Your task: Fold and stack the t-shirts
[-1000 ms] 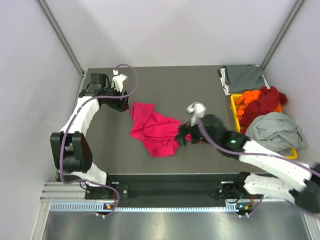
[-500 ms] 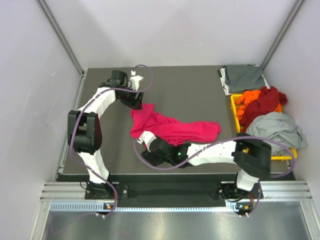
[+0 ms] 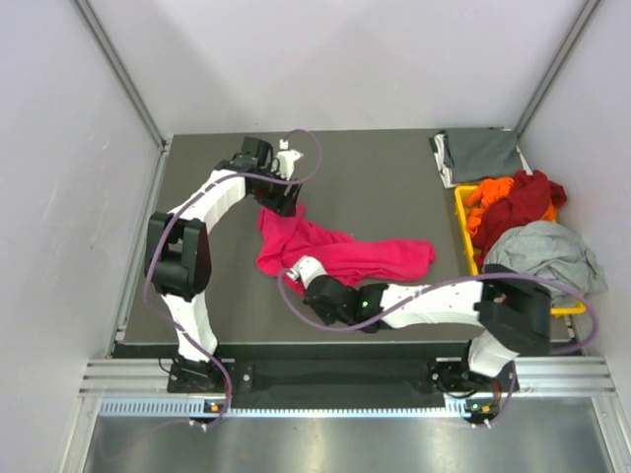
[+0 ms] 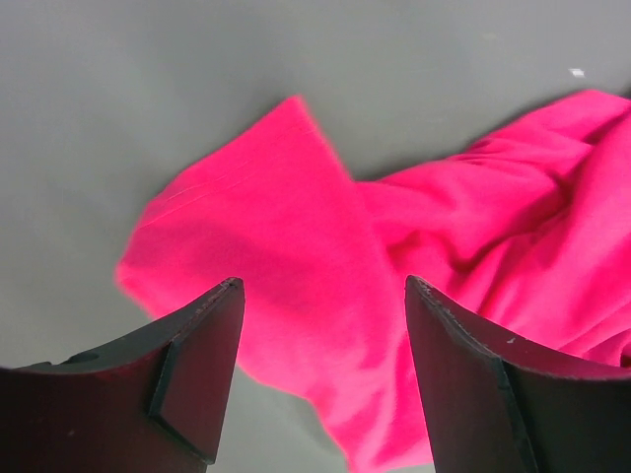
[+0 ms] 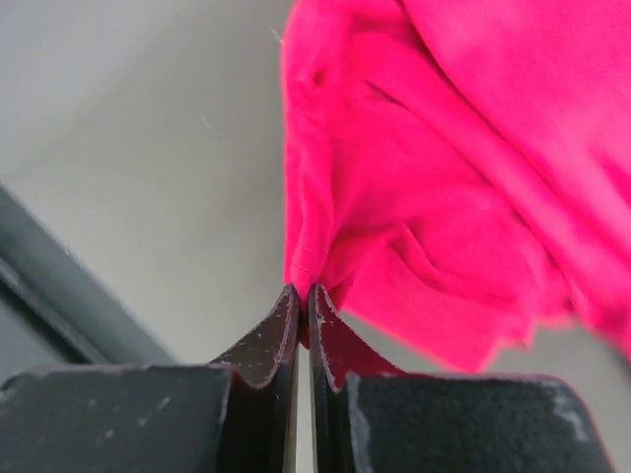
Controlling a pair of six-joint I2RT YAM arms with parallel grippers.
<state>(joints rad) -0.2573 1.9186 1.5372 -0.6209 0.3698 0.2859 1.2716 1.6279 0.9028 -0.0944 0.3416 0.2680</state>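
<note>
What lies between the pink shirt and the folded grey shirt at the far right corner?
Only bare table; the top view shows nothing between the pink shirt and the folded grey shirt.

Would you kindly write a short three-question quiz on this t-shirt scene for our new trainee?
1. True or false: the right hand is shut on the pink t-shirt.
2. The left hand is: A) open over the pink t-shirt; B) shut on it; C) shut and empty.
3. Fill in: the folded dark grey t-shirt lies at the table's far ____ corner.
Key: 1 true; 2 A; 3 right.
</note>
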